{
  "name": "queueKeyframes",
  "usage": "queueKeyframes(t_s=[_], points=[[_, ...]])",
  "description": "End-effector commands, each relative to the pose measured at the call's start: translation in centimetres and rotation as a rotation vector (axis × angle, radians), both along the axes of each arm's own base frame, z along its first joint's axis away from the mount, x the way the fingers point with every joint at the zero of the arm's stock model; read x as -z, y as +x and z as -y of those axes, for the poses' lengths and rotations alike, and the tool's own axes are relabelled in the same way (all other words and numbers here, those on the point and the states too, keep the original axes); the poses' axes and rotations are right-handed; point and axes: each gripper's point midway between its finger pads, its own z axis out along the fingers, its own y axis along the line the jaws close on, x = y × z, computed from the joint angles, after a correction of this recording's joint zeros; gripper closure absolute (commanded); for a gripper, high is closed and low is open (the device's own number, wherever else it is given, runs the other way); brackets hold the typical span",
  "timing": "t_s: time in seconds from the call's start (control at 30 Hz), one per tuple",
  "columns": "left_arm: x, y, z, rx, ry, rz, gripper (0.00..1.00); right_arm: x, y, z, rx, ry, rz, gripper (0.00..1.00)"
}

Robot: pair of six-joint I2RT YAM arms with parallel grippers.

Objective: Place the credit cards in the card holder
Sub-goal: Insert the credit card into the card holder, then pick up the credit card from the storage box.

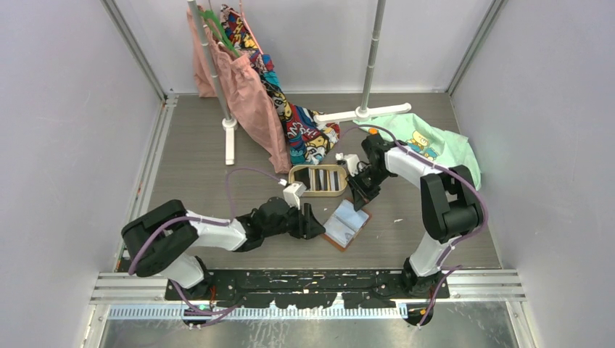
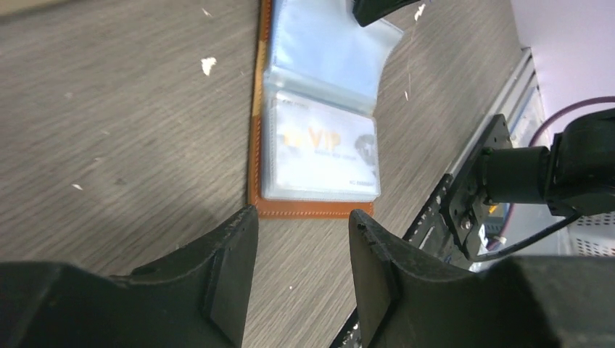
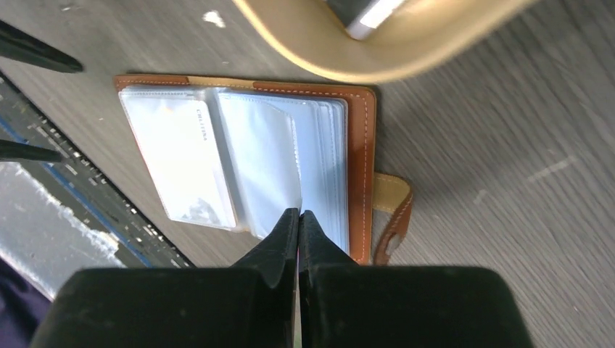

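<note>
Tan card holder [image 1: 347, 225] open on bench [image 1: 203, 159]; left tool [image 2: 303, 221] part open, just beside its edge; right tool [image 3: 299, 216] closed, tips over clear sleeves [image 3: 261, 159].

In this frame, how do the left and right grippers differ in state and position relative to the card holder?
The left gripper is open and empty; the right gripper is shut, fingertips together. The left gripper sits just short of the card holder's leather edge; the right gripper's tips are over its clear sleeves, though whether they pinch one is unclear. Both point at the open holder.
</note>
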Motion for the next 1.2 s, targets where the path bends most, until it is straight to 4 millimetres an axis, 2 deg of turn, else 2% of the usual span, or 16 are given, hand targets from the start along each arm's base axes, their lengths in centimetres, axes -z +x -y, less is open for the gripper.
queueKeyframes(t_s=[0.0, 0.17, 0.27, 0.4, 0.47, 0.5, 0.53, 0.57, 0.6, 0.67, 0.77, 0.8, 0.87, 0.93, 1.03, 1.17], points=[[-2.0, 2.3, -1.0, -0.043, 0.075, 0.091, 0.50, -1.0, 2.3, 1.8, 0.092, -0.043, 0.116, 0.99], [-2.9, 4.2, -2.9, -0.100, 0.103, 0.111, 0.51, -1.7, 2.7, 3.7, 0.135, -0.042, 0.133, 0.97], [-3.5, 5.4, -4.3, -0.134, 0.117, 0.131, 0.51, -3.2, 3.2, 4.5, 0.138, -0.007, 0.182, 0.84], [-4.9, 6.9, -6.1, -0.166, 0.147, 0.185, 0.51, -7.5, 4.7, 4.0, 0.098, 0.051, 0.383, 0.62], [-5.5, 7.6, -6.9, -0.183, 0.154, 0.207, 0.49, -10.4, 6.2, 3.3, 0.084, 0.101, 0.519, 0.51], [-5.8, 8.0, -7.2, -0.194, 0.153, 0.215, 0.46, -11.9, 7.0, 2.9, 0.078, 0.126, 0.590, 0.42], [-6.1, 8.4, -7.7, -0.209, 0.151, 0.223, 0.44, -13.5, 8.3, 2.3, 0.067, 0.161, 0.683, 0.28], [-6.3, 8.8, -8.2, -0.222, 0.148, 0.230, 0.41, -14.9, 9.0, 1.6, 0.048, 0.207, 0.748, 0.09], [-6.6, 9.2, -8.7, -0.242, 0.145, 0.236, 0.37, -15.8, 9.6, 0.8, 0.033, 0.256, 0.789, 0.02], [-7.0, 9.9, -9.7, -0.279, 0.136, 0.250, 0.30, -17.3, 10.2, -1.5, 0.037, 0.406, 0.756, 0.01], [-7.6, 10.6, -10.7, -0.315, 0.116, 0.254, 0.22, -18.2, 10.7, -5.4, 0.059, 0.598, 0.535, 0.00], [-7.9, 10.6, -10.8, -0.314, 0.105, 0.255, 0.22, -17.9, 10.7, -6.7, 0.061, 0.602, 0.505, 0.01], [-7.9, 10.6, -10.8, -0.308, 0.088, 0.250, 0.22, -16.4, 11.1, -8.2, 0.078, 0.525, 0.534, 0.01], [-7.6, 10.7, -10.8, -0.311, 0.076, 0.241, 0.23, -15.2, 11.7, -9.2, 0.175, 0.489, 0.520, 0.01], [-7.4, 11.1, -10.7, -0.322, 0.052, 0.229, 0.24, -13.0, 12.8, -9.6, 0.309, 0.479, 0.432, 0.02], [-6.8, 11.4, -10.4, -0.324, 0.039, 0.208, 0.26, -9.7, 13.6, -9.3, 0.406, 0.428, 0.361, 0.07]])
